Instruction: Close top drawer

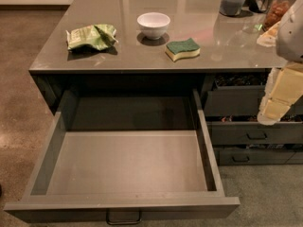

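The top drawer (128,164) is pulled far out from under the grey counter. It is wide and deep, with a smooth grey inside that holds nothing. Its flat front (123,208) runs along the bottom of the view, with a small dark loop handle (123,218) at its centre. My gripper (273,109) hangs at the right edge of the view on a white and cream arm. It is in front of the right-hand drawers, to the right of the open drawer and above its front, touching nothing.
On the counter (156,56) lie a green crumpled bag (91,36), a white bowl (153,24) and a green and yellow sponge (182,49). Jars and a jug stand at the back right. Other grey drawers (255,134) with loop handles are stacked at the right. A brown floor lies to the left.
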`<state>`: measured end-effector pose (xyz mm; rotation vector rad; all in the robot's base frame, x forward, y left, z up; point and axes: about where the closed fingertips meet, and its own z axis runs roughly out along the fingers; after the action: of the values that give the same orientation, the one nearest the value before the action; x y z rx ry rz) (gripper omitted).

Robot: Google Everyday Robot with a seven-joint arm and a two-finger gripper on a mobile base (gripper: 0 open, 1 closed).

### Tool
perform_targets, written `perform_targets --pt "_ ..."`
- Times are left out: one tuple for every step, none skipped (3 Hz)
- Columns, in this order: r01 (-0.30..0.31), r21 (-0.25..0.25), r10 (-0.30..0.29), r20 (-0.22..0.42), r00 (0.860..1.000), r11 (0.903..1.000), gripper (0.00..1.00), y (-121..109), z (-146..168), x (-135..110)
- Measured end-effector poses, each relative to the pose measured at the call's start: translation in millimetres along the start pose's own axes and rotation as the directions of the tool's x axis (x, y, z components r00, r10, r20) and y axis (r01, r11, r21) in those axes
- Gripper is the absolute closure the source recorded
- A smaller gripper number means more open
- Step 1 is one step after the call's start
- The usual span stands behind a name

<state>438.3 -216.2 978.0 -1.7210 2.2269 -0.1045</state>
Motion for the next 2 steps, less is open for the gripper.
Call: perform_targets --pt "0.0 0.0 0.0 0.0 1.0 1.0 0.0 0.0 0.0 0.0" --pt "0.012 0.014 -0.012 0.019 1.0 0.9998 0.0 0.4 -1.6 -1.7"
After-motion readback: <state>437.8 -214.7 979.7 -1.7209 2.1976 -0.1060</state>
